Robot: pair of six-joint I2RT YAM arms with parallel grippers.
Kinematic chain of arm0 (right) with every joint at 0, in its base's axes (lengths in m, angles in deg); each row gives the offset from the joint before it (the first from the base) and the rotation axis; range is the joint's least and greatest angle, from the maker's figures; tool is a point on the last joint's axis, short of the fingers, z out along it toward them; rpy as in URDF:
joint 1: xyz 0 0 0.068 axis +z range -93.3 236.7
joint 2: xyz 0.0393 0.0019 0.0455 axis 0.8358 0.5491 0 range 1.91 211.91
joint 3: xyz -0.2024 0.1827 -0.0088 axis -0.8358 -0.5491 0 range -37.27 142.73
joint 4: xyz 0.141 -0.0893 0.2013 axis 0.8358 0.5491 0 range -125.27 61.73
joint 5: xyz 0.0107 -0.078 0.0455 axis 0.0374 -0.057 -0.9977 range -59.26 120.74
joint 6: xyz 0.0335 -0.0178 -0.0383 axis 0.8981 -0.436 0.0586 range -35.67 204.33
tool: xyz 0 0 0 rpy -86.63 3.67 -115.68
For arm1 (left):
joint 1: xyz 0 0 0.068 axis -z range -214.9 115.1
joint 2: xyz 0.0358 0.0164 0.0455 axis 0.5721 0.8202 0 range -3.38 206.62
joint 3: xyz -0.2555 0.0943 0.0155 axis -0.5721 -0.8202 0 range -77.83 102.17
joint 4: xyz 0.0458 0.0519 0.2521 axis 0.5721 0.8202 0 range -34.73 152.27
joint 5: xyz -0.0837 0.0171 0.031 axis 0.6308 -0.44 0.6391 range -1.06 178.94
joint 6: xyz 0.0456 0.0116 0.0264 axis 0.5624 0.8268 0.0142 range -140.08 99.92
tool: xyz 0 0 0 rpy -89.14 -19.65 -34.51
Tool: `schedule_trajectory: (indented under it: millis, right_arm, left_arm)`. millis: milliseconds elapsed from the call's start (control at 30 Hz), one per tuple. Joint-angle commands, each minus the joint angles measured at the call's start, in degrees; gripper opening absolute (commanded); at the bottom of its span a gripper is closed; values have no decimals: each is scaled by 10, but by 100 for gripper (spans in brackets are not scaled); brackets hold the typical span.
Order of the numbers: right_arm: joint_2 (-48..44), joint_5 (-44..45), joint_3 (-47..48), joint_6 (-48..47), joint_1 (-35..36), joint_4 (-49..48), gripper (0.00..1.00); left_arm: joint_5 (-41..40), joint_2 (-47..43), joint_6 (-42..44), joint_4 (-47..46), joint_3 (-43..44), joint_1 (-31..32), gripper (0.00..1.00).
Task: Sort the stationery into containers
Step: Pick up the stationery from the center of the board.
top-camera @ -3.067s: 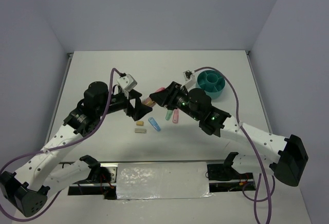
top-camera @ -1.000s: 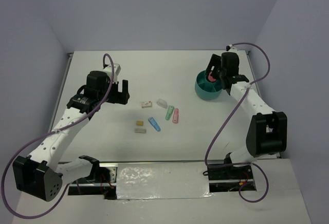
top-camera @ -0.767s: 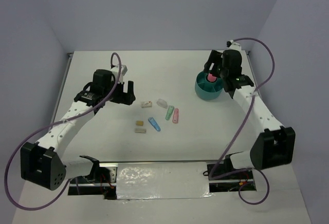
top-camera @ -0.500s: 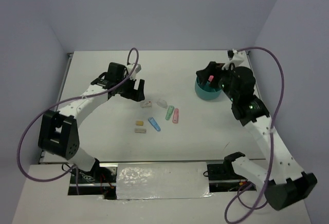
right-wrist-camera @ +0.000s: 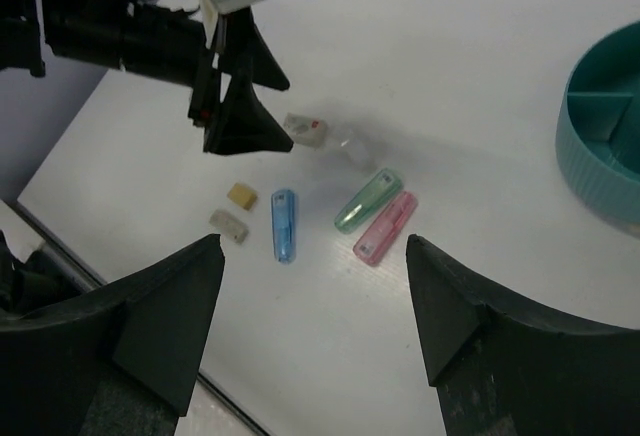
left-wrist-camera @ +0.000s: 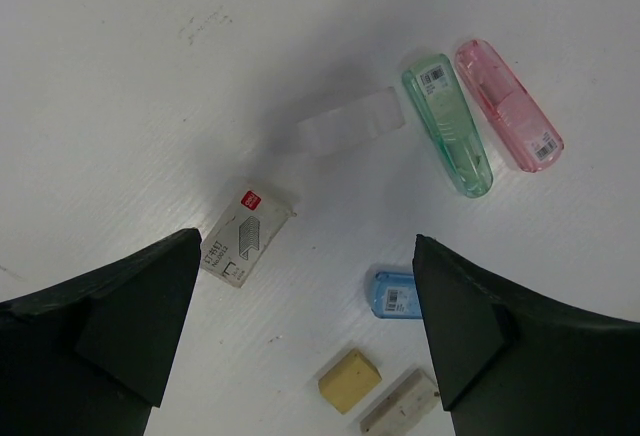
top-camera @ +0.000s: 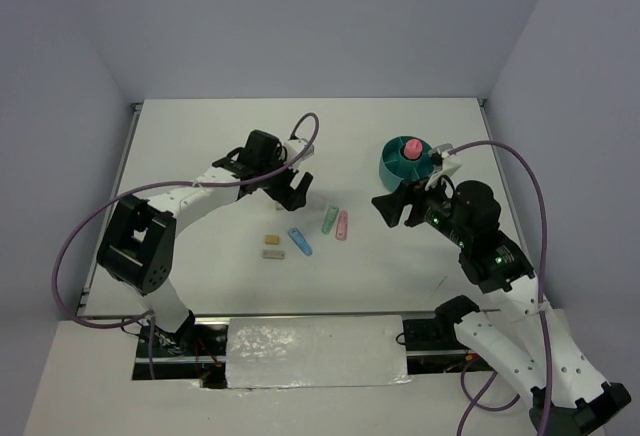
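I work in a lab test cell: a bare white tabletop, plain pale lavender walls boxing it in, my white jointed arms bolted at its near edge.

Top view: tub right of centre, case standing in it; capsules mid-frame; blocks lower left of them.

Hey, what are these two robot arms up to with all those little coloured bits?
They are sorting small stationery into a teal tub. One pink-topped piece already sits in it. The left gripper hovers open above a small white labelled box and a clear piece. The right gripper, open and empty, hangs between the tub and the loose items. A green capsule, a pink capsule, a blue capsule and two eraser blocks lie on the table.
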Motion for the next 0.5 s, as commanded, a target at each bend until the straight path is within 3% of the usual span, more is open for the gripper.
schedule_trajectory:
  millis: [0,133,267,333,467]
  right_arm:
    - [-8,-33,-35,-7,5,-22,80]
    - [59,-34,-45,-23,27,-55,79]
    - [212,-29,4,-67,52,-85,79]
    - [305,-29,62,-105,62,-76,78]
    - [444,42,152,-162,101,-63,78]
  left_arm:
    - [18,-3,-11,-53,-6,0,99]
    - [-68,-8,-76,-18,34,0,99]
    - [-221,-36,-181,94,99,-33,99]
    - [-220,-65,-229,162,116,-68,99]
    - [-198,-153,-202,200,71,-75,99]
